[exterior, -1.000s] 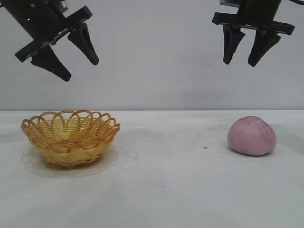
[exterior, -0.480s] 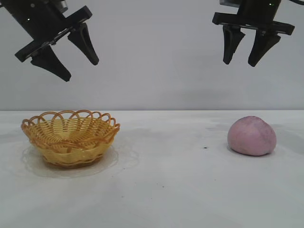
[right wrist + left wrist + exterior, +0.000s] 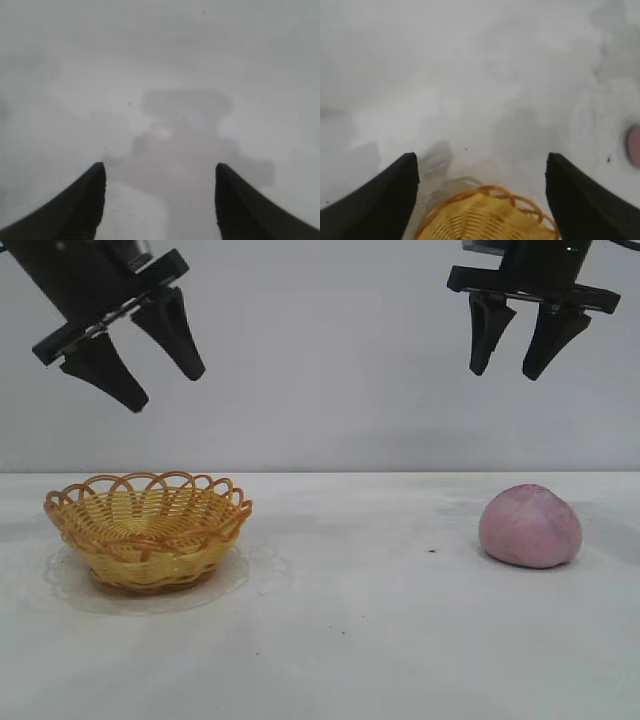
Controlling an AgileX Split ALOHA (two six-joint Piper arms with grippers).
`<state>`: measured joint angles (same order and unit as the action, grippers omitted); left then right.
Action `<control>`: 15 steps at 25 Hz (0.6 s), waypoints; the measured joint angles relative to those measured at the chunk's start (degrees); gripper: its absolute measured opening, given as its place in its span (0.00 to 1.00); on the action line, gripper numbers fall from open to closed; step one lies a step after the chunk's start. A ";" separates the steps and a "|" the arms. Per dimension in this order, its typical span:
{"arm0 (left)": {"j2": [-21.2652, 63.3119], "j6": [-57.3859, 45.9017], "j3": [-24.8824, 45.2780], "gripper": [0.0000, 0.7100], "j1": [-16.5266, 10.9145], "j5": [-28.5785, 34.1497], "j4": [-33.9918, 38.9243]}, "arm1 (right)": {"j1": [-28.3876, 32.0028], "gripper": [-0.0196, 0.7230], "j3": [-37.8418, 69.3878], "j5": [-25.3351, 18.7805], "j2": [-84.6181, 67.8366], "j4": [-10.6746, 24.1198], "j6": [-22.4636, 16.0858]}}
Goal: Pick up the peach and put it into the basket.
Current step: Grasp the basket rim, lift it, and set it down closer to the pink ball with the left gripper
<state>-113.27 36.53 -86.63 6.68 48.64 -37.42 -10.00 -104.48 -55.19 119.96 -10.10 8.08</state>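
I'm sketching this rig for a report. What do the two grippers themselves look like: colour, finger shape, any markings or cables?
Both are matte black. The left gripper and the right gripper each have a flat crossbar carrying two fingers that are broad at the base and taper to blunt, slightly curved tips. No markings or cables show on either. The wrist views show only plain dark finger sides.

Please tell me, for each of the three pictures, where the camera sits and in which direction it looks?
Exterior view: low at table height, facing both arms; left claw above the basket, right claw above the peach.
Left wrist view: looks down between its open fingers at the basket rim; peach at the edge, shared with the exterior view.
Right wrist view: looks down between open fingers at bare table.
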 joint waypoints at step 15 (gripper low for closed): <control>-0.04 11.73 -11.24 0.74 5.90 21.39 24.25 | 0.00 0.58 0.00 -0.34 0.00 0.00 0.00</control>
<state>-113.32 48.27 -97.86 12.57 70.03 -13.17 -10.00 -104.48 -55.52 119.96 -10.10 8.08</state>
